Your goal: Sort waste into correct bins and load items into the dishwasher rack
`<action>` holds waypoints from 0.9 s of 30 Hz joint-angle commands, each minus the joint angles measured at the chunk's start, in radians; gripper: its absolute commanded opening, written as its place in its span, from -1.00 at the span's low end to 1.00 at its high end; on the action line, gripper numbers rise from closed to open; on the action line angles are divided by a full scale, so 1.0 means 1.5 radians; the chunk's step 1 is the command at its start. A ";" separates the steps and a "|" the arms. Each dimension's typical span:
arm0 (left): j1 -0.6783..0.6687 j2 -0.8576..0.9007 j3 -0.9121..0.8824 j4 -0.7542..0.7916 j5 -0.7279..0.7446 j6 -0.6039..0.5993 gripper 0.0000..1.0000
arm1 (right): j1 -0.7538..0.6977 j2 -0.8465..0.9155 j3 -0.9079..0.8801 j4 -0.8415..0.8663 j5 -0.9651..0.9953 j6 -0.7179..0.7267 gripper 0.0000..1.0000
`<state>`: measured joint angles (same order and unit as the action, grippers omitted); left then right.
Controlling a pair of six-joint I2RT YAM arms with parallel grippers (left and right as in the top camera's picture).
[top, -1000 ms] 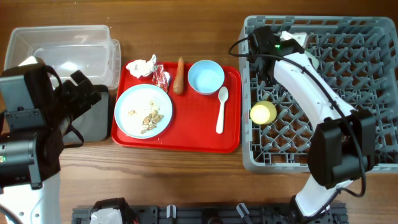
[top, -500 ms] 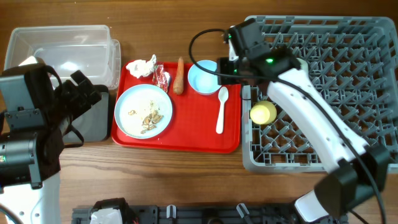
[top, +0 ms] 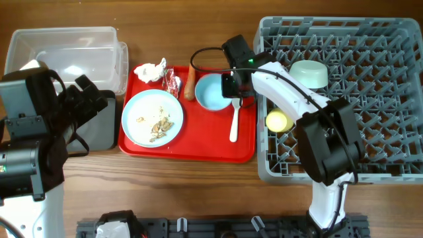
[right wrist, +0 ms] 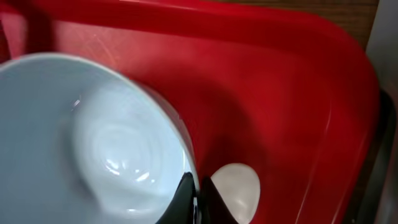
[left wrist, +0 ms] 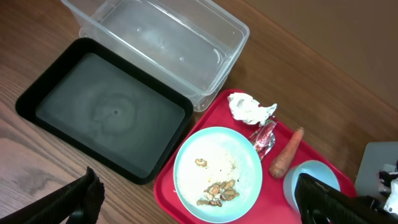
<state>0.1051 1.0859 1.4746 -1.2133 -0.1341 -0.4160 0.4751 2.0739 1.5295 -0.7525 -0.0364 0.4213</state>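
Note:
My right gripper (top: 230,86) (right wrist: 194,190) is shut on the right rim of the pale blue bowl (top: 211,94) (right wrist: 93,137), one finger inside and one outside. The white spoon (top: 234,119) (right wrist: 239,186) lies just right of it. The white plate (top: 152,118) (left wrist: 217,174) holds beige food scraps (left wrist: 217,190). The napkin (top: 151,70), wrapper (top: 172,82) and carrot (top: 191,80) lie along the tray's far edge. The pale green dish (top: 308,73) and yellow cup (top: 279,120) sit in the grey rack (top: 370,158). My left gripper (top: 89,99) (left wrist: 198,186) is open and empty, high up to the left of the plate.
The bowl, spoon, plate, napkin, wrapper and carrot sit on a red serving tray (top: 198,149) (left wrist: 186,199). The clear tub (top: 66,53) (left wrist: 168,43) stands at the far left, with the black tray (left wrist: 106,112) in front of it, mostly hidden by my left arm in the overhead view.
My right arm swung left out of the rack, leaving the green dish there, came down on the blue bowl and shut on its rim. The left arm has not moved.

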 commanded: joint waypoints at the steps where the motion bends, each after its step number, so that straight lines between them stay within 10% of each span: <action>1: 0.003 0.000 0.002 -0.002 -0.009 0.008 1.00 | -0.002 -0.019 0.016 -0.010 0.040 -0.001 -0.91; 18: 0.003 0.000 0.002 -0.003 -0.009 0.008 1.00 | -0.172 -0.326 0.007 -0.185 0.804 -0.002 -0.91; 27: 0.003 0.000 0.002 -0.008 -0.009 0.008 1.00 | -0.373 -0.247 -0.004 -0.112 0.811 -0.049 -0.91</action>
<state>0.1051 1.0859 1.4746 -1.2240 -0.1341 -0.4160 -0.0296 1.6505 1.5311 -0.9691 1.1496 0.4122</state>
